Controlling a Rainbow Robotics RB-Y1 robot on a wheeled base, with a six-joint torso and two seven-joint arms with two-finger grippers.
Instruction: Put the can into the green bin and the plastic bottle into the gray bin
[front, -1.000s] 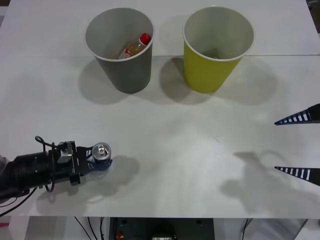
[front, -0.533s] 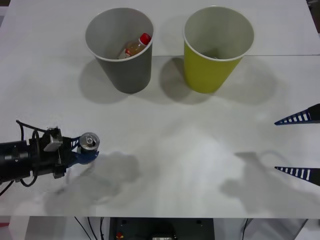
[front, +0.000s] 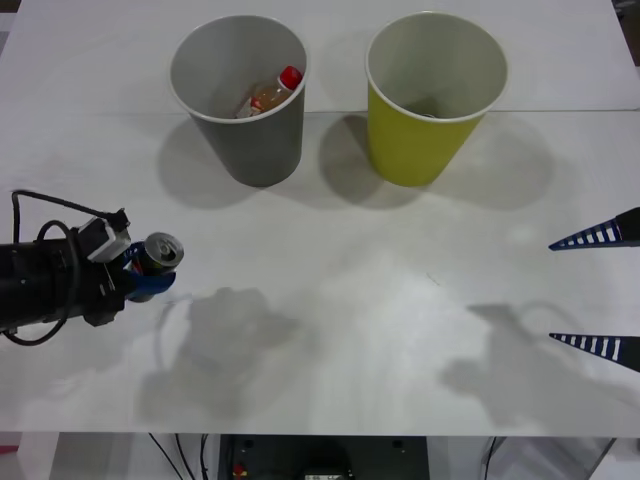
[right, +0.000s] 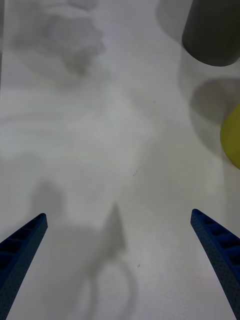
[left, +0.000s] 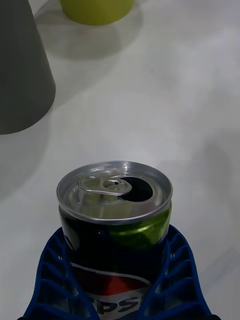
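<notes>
Holding: the left gripper (front: 150, 272) had its blue ribbed fingers (left: 55, 270) pressed against both sides of the can (front: 157, 252), clear of the white table (front: 350, 300), with its shadow on the surface beneath.
Can look: the can (left: 116, 235) had a shiny silver top with the pull tab still attached and the mouth hole open; its body was dark, with a green reflection under the rim and a red, white and blue Pepsi logo lower down.
Can place: well in front of the gray bin (front: 243, 100), a little to the robot's left of it, and upright but slightly tilted.
Plastic bottle: the plastic bottle (front: 270, 93) lay leaning inside the gray bin, red cap against the bin's inner wall, amber contents visible.
Green bin: the green bin (front: 432, 95) stood upright just to the robot's right of the gray bin, apart from it.
Right gripper: the right gripper (right: 120, 260) hovered far to the right of the gray bin and nearer the robot, fingers spread wide with nothing between them.
</notes>
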